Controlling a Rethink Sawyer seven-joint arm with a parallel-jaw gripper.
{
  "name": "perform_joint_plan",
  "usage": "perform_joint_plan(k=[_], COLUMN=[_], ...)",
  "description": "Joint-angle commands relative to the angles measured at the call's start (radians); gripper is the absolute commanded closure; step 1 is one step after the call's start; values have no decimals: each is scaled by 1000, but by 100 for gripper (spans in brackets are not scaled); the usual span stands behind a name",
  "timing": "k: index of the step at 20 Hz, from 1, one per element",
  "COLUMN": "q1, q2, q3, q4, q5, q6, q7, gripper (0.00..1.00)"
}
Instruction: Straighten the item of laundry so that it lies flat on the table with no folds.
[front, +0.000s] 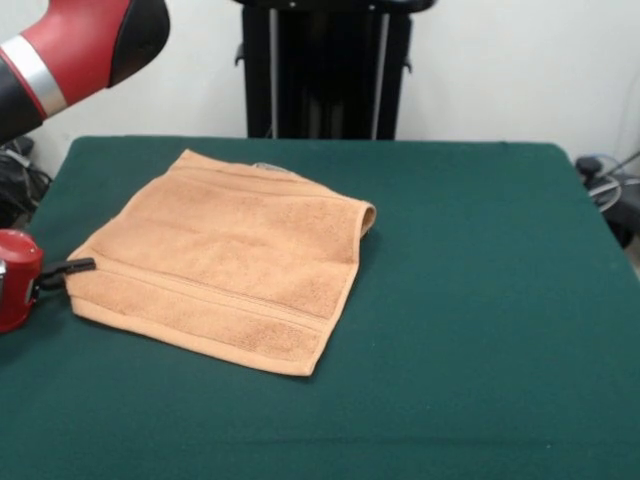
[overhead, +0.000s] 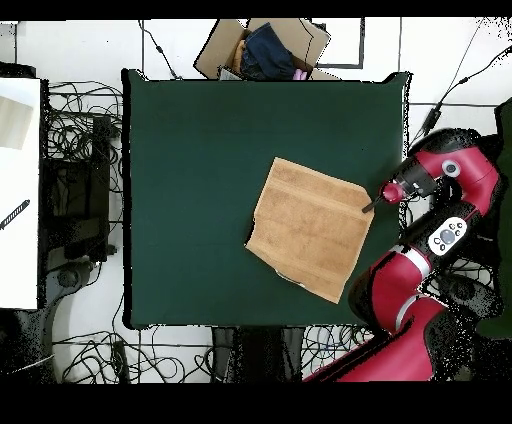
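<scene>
gripper (front: 78, 266) meets the towel's (front: 225, 258) edge at the table (front: 480, 300) side.
its black tips are together; the towel lies mostly flat, one corner (front: 366, 217) curled, so the next move likely calls for drawing that out.

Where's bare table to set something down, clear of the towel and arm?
Free: the broad green table between the towel and the edge opposite the arm, plus the strip by the cardboard box. Crowded: the towel's corner where the gripper sits; its jaws are closed.
</scene>
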Motion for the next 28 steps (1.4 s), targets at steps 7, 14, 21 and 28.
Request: perform_joint_plan(k=[7,14,21,28], q1=[-15,-29,-38,-41], q2=[194,210,221,229], q3=[114,174,226,271], q4=[-50,-54,-54,-52], q5=[-284,-353,-419,-480], q6=[-620,-621,-620,-628], q7=[-335,-368,-389,-430], gripper=[100,100,100,100])
